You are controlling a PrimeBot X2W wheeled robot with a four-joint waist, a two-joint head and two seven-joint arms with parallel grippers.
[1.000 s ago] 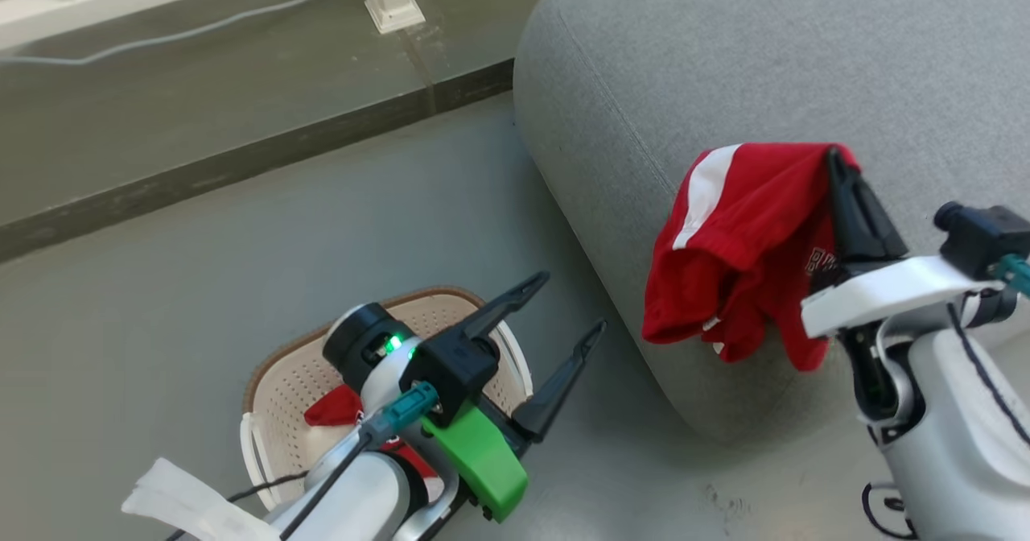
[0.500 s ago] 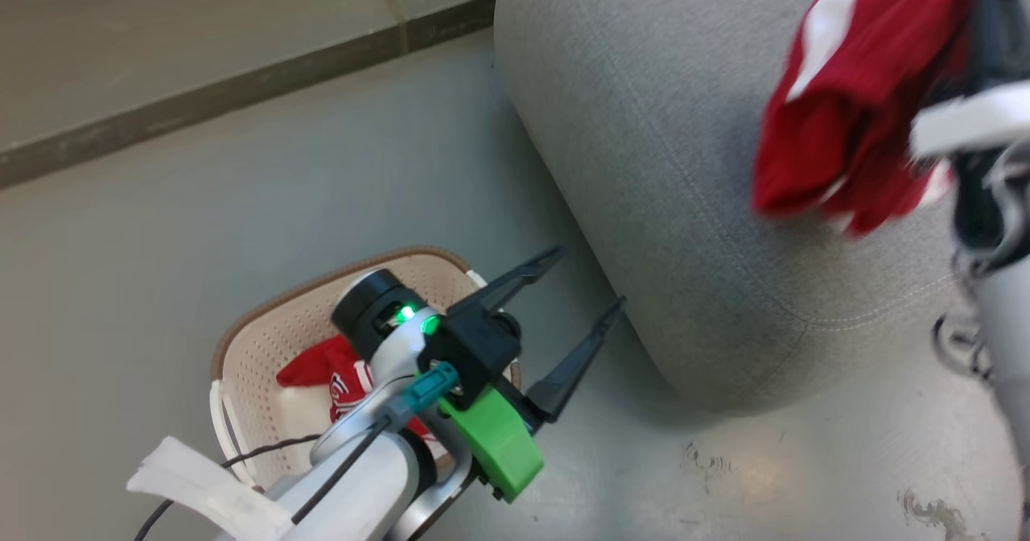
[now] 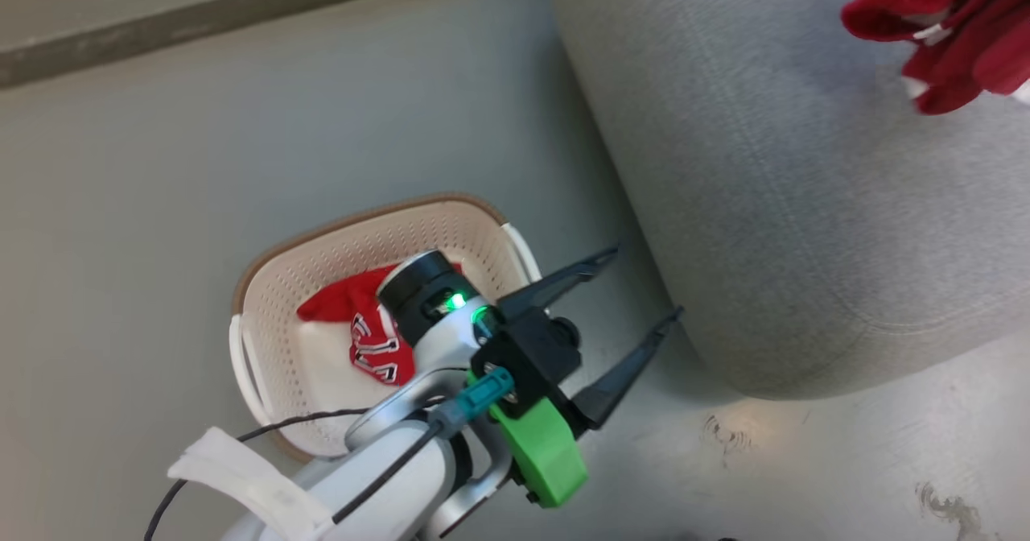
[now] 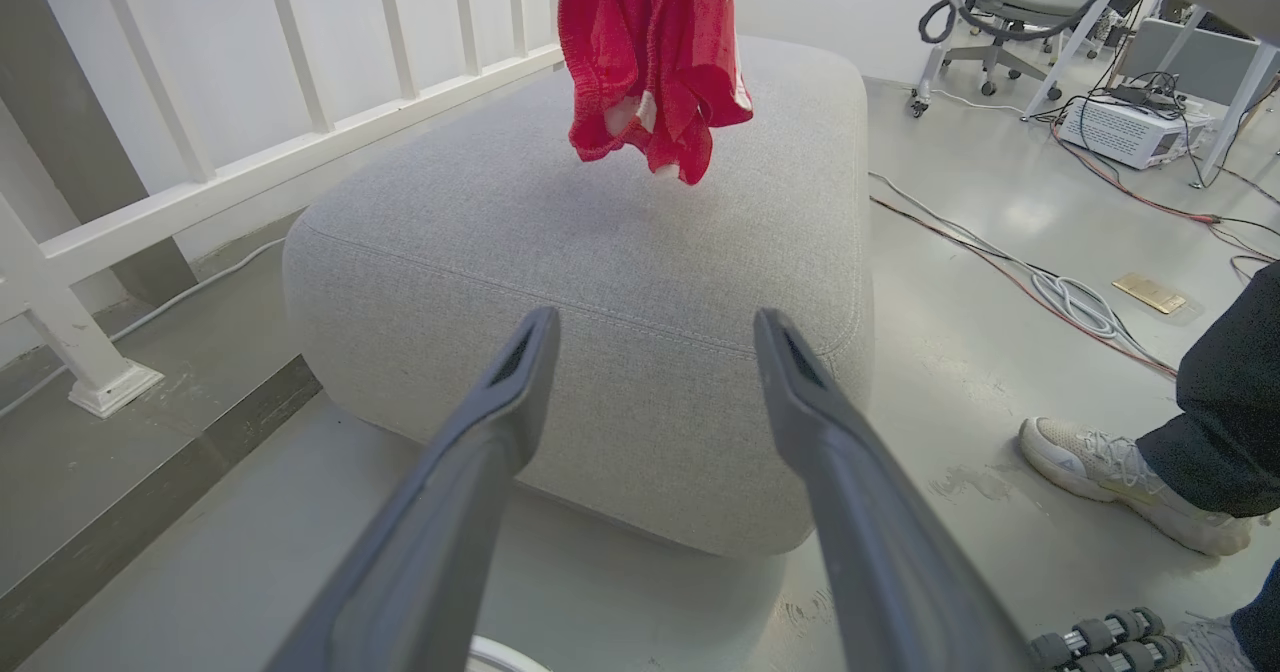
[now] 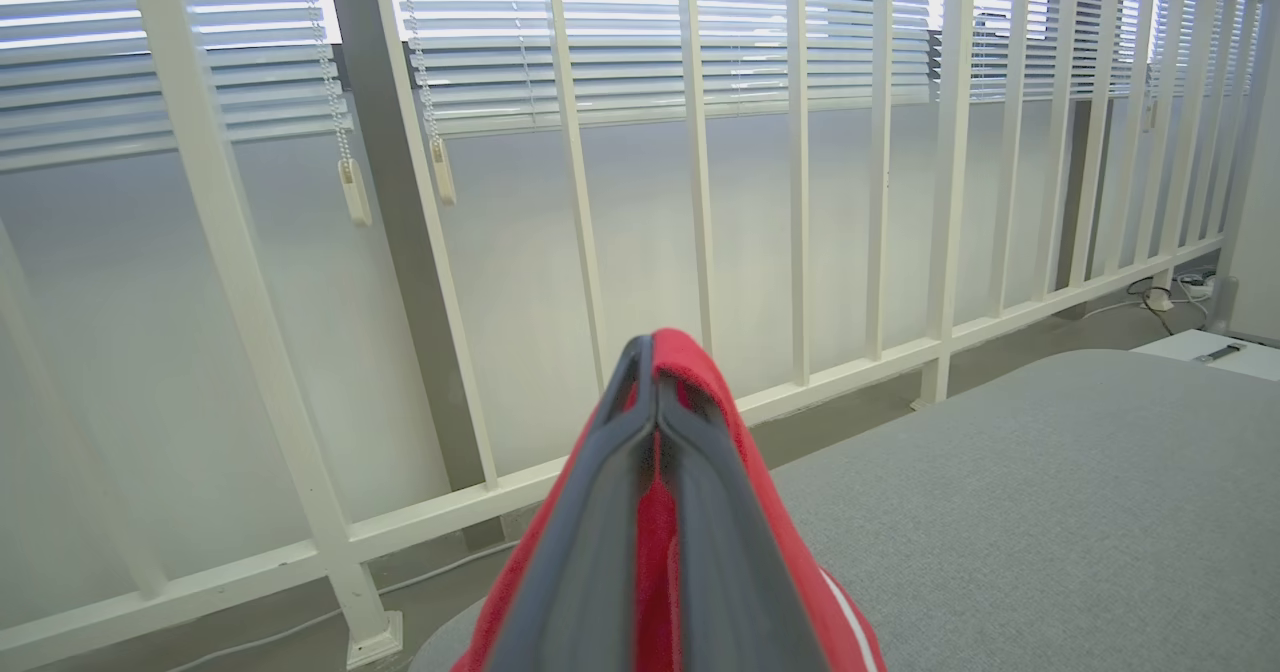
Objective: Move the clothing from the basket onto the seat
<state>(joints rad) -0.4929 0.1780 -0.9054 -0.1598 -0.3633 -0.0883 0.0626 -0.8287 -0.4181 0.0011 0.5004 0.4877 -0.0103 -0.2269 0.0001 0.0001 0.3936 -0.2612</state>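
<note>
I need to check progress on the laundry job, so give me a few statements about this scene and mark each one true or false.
1. The right end effector is shut on a red jersey. True.
2. The basket is empty. False: a second jersey lies inside it.
3. The left end effector is open and holds nothing. True.
4. The red jersey lies flat on the seat. False: it hangs bunched over the seat from the right end effector.
5. A person's shoe stands on the floor near the seat. True.
</note>
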